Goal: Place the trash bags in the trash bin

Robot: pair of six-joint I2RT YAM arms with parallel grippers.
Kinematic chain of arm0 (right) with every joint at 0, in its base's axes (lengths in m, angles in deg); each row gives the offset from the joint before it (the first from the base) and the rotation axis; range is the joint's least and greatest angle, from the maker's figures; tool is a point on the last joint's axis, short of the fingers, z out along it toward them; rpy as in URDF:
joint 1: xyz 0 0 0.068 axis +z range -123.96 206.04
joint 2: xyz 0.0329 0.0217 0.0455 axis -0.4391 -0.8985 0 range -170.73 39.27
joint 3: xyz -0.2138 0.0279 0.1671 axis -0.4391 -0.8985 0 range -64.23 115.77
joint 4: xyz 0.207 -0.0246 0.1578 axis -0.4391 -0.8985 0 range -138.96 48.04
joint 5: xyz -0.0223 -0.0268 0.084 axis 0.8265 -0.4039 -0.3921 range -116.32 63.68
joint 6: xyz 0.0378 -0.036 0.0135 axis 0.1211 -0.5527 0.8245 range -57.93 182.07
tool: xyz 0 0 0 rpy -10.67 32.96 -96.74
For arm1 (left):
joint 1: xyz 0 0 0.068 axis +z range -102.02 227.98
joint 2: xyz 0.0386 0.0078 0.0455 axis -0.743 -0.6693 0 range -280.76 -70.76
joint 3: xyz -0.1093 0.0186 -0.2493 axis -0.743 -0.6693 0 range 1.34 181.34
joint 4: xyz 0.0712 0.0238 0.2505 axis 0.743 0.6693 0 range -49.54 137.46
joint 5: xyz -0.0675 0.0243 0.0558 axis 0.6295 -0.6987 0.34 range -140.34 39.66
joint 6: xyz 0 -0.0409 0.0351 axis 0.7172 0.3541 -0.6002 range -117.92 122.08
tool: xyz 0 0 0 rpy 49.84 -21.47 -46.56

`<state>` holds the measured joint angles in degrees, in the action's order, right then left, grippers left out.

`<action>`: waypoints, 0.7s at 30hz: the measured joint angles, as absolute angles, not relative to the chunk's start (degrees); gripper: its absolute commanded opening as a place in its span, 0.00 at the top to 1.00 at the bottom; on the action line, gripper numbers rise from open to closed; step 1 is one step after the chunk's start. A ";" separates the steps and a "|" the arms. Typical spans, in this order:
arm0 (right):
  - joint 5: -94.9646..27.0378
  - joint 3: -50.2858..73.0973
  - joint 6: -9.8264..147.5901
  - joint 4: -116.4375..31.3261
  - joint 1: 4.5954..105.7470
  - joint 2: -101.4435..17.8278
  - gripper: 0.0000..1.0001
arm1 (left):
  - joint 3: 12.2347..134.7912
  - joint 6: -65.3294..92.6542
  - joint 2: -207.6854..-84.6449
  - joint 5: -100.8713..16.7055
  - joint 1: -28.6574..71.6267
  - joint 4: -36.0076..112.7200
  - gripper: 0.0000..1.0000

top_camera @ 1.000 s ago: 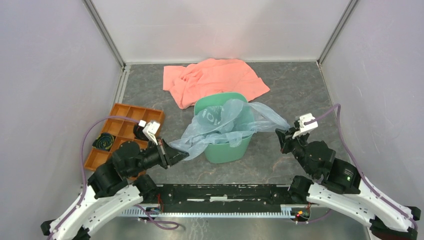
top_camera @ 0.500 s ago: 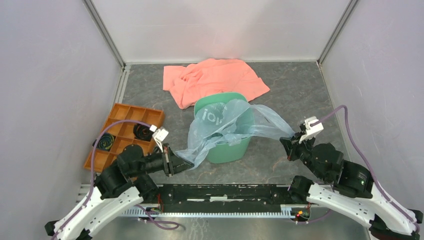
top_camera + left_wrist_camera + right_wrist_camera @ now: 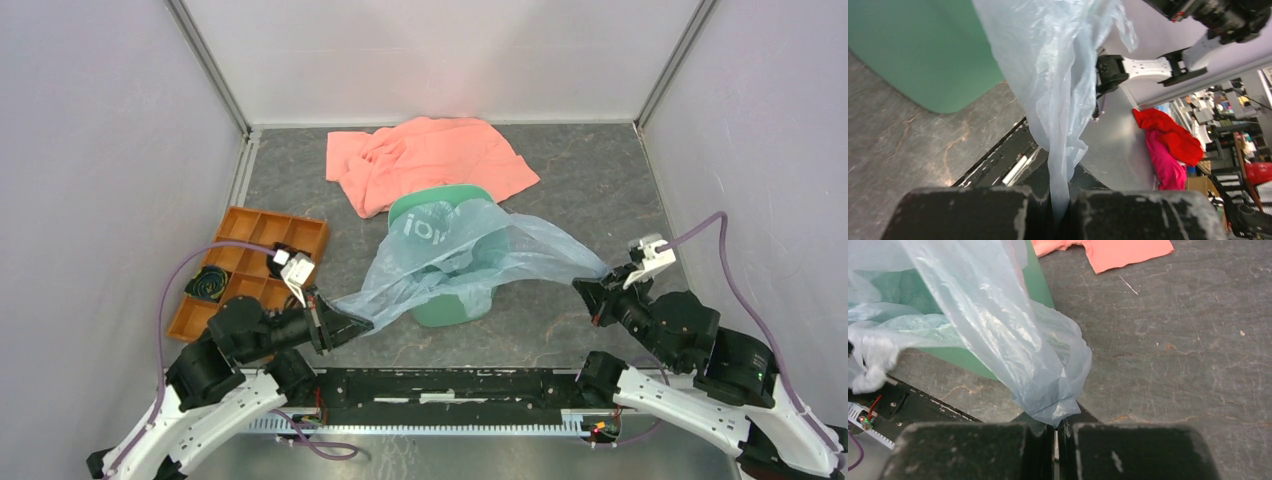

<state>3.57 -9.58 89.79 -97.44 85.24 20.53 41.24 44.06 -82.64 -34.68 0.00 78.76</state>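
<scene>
The trash bag [image 3: 460, 255], thin pale blue film with white lettering, is stretched wide over the green trash bin [image 3: 450, 300] in the middle of the table. My left gripper [image 3: 352, 325] is shut on the bag's left corner, near the bin's front left; the film [image 3: 1058, 125] runs from its jaws up past the bin [image 3: 923, 50]. My right gripper [image 3: 597, 290] is shut on the bag's right corner [image 3: 1048, 405], to the right of the bin [image 3: 998, 365]. Much of the bin's mouth is covered by the film.
A salmon-pink cloth [image 3: 425, 160] lies behind the bin. An orange compartmented tray [image 3: 245, 265] with small dark items sits at the left, close to my left arm. Grey walls close in both sides and the back.
Both grippers have moved toward the near edge, the right one farther right. The bag is pulled wider and flatter over the bin.
</scene>
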 measured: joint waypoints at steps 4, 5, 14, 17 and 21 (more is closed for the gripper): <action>4.46 -9.05 91.93 -100.39 85.24 20.60 1.00 | 41.24 43.91 -82.31 -38.09 0.00 82.94 0.98; 4.64 -8.85 92.55 -101.09 85.24 20.66 1.00 | 41.27 43.91 -82.05 -38.64 0.00 83.77 0.98; 5.71 -23.59 94.65 -90.08 85.31 25.03 0.91 | 40.17 45.55 -82.14 -47.89 0.13 85.43 0.97; 9.45 -32.04 93.77 -83.81 85.31 21.62 0.92 | 39.87 49.06 -86.51 -53.81 1.11 86.55 0.97; 14.91 -37.05 91.63 -73.90 85.37 14.98 0.81 | 39.69 55.99 -93.37 -59.10 1.46 85.89 0.88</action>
<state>14.91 -37.05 91.63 -73.90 85.37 14.98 39.69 55.99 -93.37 -59.10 1.46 85.89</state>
